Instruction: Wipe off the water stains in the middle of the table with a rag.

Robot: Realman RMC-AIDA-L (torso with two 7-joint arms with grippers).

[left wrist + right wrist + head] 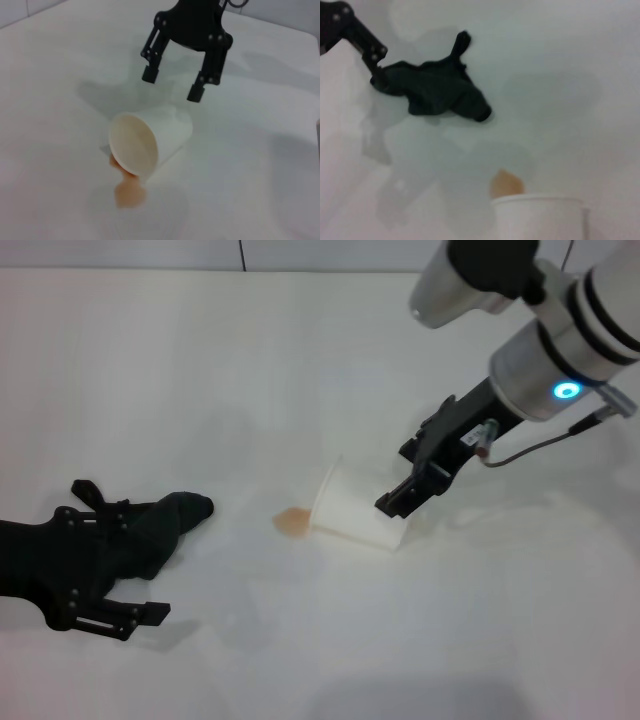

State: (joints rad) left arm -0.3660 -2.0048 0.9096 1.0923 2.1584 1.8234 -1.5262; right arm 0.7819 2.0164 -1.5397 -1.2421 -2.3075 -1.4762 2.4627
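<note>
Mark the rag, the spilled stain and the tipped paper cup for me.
rag [165,525], head view, middle of the dark cloth.
water stains [291,522], head view, centre of the orange blotch.
paper cup [170,132], left wrist view, white outer wall.

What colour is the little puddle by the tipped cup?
Orange-tan. The water stains show best in the left wrist view, at the cup's mouth.
</note>
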